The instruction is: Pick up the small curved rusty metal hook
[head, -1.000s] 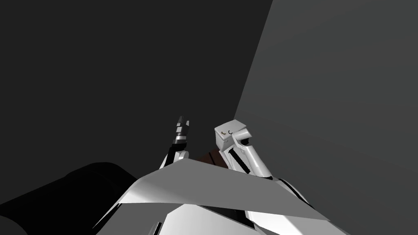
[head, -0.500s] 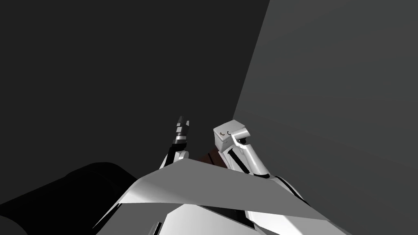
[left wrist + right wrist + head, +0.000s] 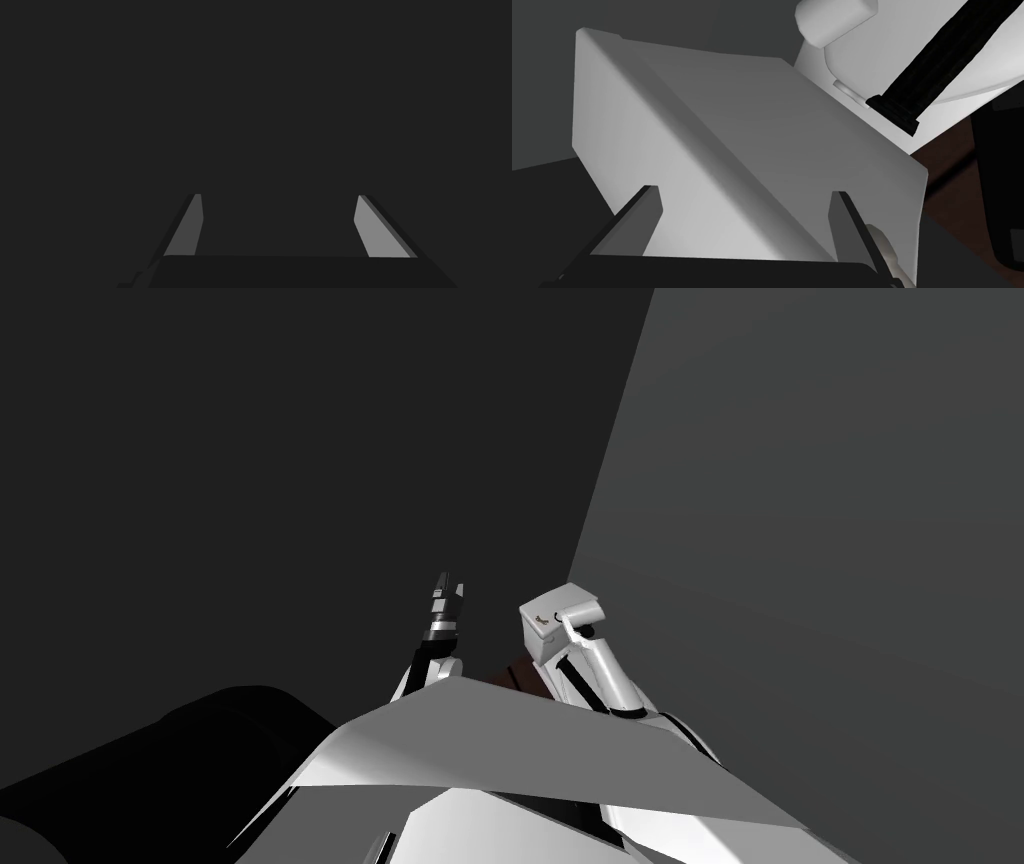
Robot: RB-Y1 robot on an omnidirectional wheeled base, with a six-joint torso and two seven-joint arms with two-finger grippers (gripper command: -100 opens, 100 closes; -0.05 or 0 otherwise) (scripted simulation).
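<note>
Dark grey walls [image 3: 300,438] meet at a corner behind a white block [image 3: 535,640]. Right claw [image 3: 744,190] sits close against the white block, fingers apart with nothing clamped. Left claw [image 3: 447,588] is raised beside the block and well apart from it, facing the darker wall with fingers apart. Small brownish curved hook [image 3: 541,619] lies on the block's top, just left of the right arm's end.

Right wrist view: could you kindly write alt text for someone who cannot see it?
The right pincer, thin grey fingers open, points at a plain white box-shaped block with a soft ridge across its face. Dark grey surfaces lie behind it; a reddish-brown patch lies beside it.
</note>
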